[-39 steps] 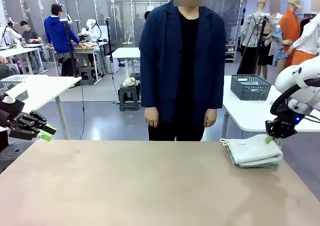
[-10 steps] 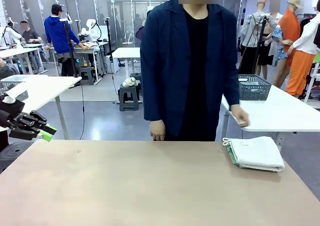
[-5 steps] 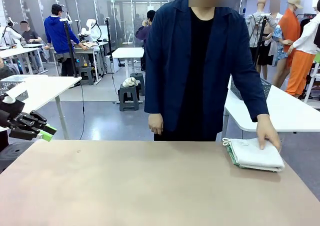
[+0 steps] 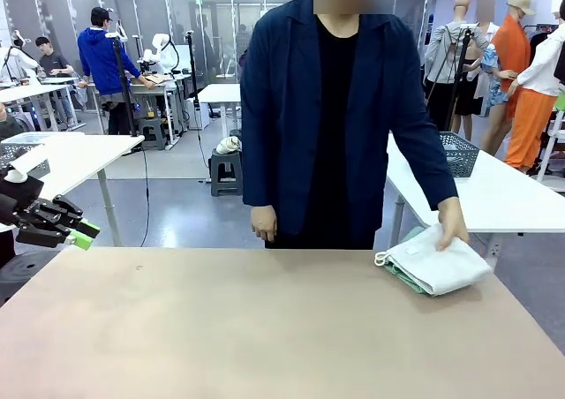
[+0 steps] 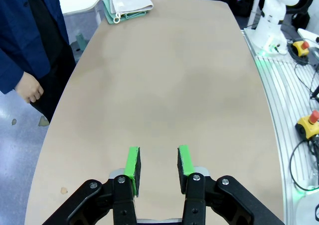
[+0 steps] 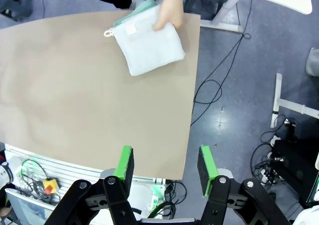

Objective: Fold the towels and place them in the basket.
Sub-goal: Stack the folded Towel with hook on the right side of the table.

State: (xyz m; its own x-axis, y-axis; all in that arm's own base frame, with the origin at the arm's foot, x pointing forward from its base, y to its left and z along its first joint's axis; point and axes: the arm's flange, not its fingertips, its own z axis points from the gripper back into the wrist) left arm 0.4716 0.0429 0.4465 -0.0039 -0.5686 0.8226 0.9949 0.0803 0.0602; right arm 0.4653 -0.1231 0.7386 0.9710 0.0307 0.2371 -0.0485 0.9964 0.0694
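the person's hand point(image 4: 453, 231) has landed on the folded towels point(image 4: 433, 265) and skewed the stack since a moment ago. basket point(image 4: 459, 154) sits on the other bench behind that hand. left hand point(image 5: 158, 165) and right hand point(image 6: 165, 169) both hang open, empty, well off. looks like the person's taking over the basket step.

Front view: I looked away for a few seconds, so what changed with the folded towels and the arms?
The right arm, which was at the towels, has pulled out of the front view. The person's hand came down onto the stack and has swung it, so it now lies askew, cream over mint. The left gripper stayed open at the table's left edge; the basket remains on the far table.
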